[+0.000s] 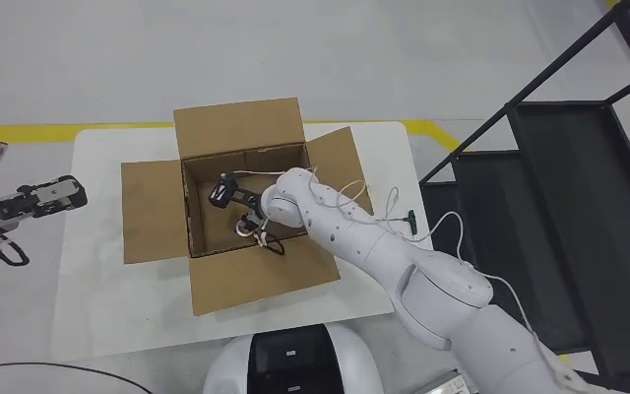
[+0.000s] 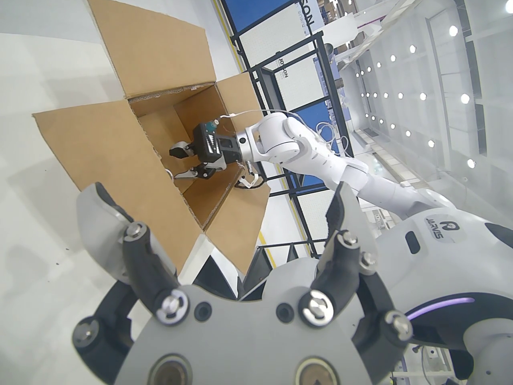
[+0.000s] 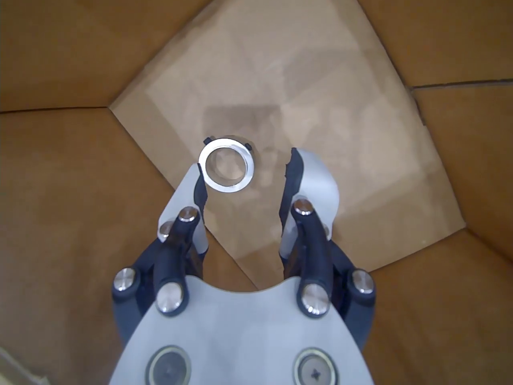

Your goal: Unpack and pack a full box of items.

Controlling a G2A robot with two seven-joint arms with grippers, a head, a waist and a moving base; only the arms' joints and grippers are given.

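An open cardboard box (image 1: 153, 212) stands on the white table (image 1: 98, 295), its flaps spread outward. My right gripper (image 1: 234, 212) is down inside the box, also seen from the left wrist (image 2: 182, 162). In the right wrist view it (image 3: 246, 164) is open just above the box floor (image 3: 340, 122). A silver metal ring (image 3: 225, 166) lies flat there, close to the tip of one finger (image 3: 180, 198) and partly between the jaws. My left gripper (image 1: 49, 197) is open and holds nothing at the table's far left edge, away from the box (image 2: 100, 142).
The box walls (image 3: 60, 41) close in around my right gripper on all sides. A black metal stair frame (image 1: 532, 197) stands beside the table on the right. Bare table top lies left of the box and in front of it.
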